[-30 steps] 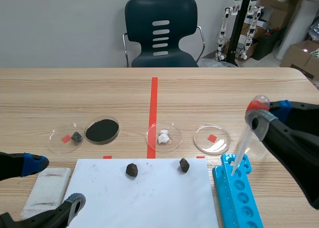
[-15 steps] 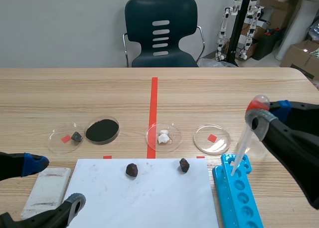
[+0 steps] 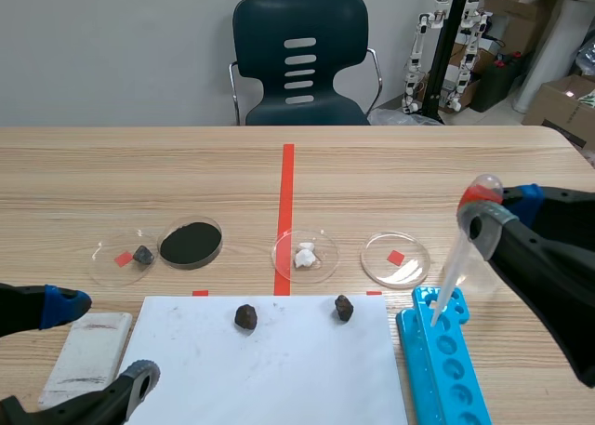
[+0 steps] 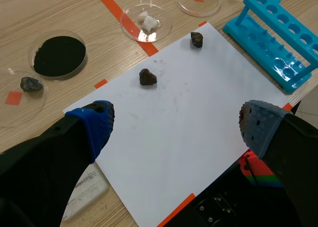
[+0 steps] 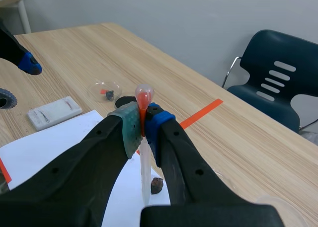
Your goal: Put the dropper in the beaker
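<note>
My right gripper (image 3: 500, 213) is shut on the dropper (image 3: 454, 269), a clear pipette with an orange-red bulb. The dropper hangs tip down over the far end of the blue test-tube rack (image 3: 446, 362). In the right wrist view the bulb of the dropper (image 5: 144, 95) sticks up between the pads of the right gripper (image 5: 143, 125). The clear beaker (image 3: 482, 274) stands just behind the dropper, partly hidden by the right arm; its rim (image 5: 278, 203) shows beside the gripper. My left gripper (image 3: 102, 343) is open at the near left, above the white paper (image 4: 174, 113), holding nothing.
Several petri dishes stand in a row mid-table: one with a grey stone (image 3: 142, 254), one with black powder (image 3: 191, 244), one with white lumps (image 3: 305, 254) and one over a red mark (image 3: 395, 258). Two dark stones (image 3: 245, 316) (image 3: 344, 307) lie on the paper. A white block (image 3: 88, 351) lies left.
</note>
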You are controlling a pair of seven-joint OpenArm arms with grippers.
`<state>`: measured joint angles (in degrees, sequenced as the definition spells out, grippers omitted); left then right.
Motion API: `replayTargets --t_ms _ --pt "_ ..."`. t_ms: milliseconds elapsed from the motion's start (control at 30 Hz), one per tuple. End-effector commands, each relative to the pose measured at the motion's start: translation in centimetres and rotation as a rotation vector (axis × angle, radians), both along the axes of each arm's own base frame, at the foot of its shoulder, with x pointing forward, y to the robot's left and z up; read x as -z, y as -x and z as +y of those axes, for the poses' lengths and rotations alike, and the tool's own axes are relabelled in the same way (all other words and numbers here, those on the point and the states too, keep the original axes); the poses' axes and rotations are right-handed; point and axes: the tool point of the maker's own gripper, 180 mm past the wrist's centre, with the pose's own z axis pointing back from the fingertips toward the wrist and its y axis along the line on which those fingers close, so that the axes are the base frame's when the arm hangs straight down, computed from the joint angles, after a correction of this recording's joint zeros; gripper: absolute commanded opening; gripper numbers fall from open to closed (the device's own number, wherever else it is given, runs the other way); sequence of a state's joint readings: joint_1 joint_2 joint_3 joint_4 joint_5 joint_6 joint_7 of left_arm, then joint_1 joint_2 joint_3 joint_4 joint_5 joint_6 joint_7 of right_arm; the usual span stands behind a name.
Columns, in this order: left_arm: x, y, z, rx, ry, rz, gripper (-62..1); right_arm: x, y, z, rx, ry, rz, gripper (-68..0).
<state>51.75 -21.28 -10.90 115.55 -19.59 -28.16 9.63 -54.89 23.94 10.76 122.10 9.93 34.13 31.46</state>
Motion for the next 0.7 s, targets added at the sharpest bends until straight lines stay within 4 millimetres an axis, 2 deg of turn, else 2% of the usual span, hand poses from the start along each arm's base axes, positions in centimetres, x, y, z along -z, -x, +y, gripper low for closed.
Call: replayTargets --t_ms 0,300,667 --pt "-1.1 -0.2 -0.5 0.001 0.029 -0.027 -8.2 -0.8 -0.5 0.0 0.010 -0.026 -0.029 -66.6" --pt "-1.1 -0.2 -0.5 0.001 0.029 -0.027 -8.2 -0.7 -2.4 -1.0 0.042 -0.015 -0.077 -66.6" --pt "-1.1 -0.2 -0.5 0.001 0.029 -0.027 -8.2 0.2 -6.9 -4.3 0.174 -0.045 -0.144 -66.6"
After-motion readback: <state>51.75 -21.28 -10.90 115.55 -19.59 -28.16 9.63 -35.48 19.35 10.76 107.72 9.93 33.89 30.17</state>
